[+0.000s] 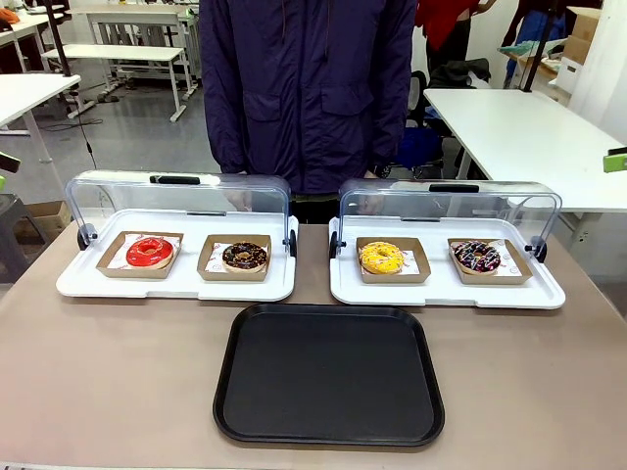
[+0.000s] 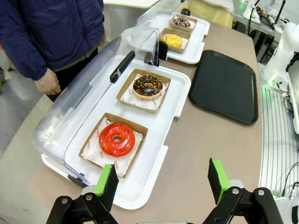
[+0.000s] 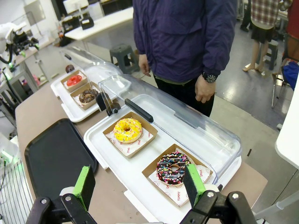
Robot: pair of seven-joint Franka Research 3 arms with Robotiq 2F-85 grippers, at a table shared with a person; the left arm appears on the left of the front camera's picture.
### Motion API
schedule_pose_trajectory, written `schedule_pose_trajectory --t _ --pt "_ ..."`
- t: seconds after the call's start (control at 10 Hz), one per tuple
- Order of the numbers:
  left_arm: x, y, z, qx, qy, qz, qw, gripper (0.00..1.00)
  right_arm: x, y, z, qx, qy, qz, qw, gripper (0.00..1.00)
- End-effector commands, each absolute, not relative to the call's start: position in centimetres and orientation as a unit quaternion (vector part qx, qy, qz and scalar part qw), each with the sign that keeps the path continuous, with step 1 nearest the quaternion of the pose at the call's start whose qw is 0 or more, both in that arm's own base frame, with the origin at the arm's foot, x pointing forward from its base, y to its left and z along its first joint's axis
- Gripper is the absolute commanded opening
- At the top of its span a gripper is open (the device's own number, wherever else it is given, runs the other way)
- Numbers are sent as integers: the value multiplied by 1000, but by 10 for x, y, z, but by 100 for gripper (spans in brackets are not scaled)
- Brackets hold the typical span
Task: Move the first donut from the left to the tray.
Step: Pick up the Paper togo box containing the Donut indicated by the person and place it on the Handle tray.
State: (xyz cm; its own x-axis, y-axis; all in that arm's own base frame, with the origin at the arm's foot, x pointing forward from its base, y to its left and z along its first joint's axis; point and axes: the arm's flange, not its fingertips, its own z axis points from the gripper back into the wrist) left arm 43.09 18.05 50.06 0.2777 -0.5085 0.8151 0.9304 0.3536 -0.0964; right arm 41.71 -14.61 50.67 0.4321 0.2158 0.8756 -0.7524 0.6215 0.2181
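The first donut (image 2: pixel 116 138) lies well ahead of and below the left claw (image 2: pixel 163 181), which gapes wide and empty.

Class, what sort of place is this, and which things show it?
Probably a robotics lab, staged as a donut counter: white worktables behind, the red donut in a lidded display tray, the left gripper.

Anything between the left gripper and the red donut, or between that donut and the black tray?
Nothing visible. The left gripper is open well above and short of the red donut, and the clear lid stands open on the side toward the person. Toward the black tray lie only the low rim of the white tray and bare table.
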Motion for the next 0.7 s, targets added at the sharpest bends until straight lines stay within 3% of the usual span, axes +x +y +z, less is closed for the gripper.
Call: schedule_pose_trajectory --t 0.0,0.6 --pt "430 180 501 -300 -359 -486 738 100 419 -145 507 311 -446 308 781 100" --pt "430 180 501 -300 -359 -486 738 100 419 -145 507 311 -446 308 781 100"
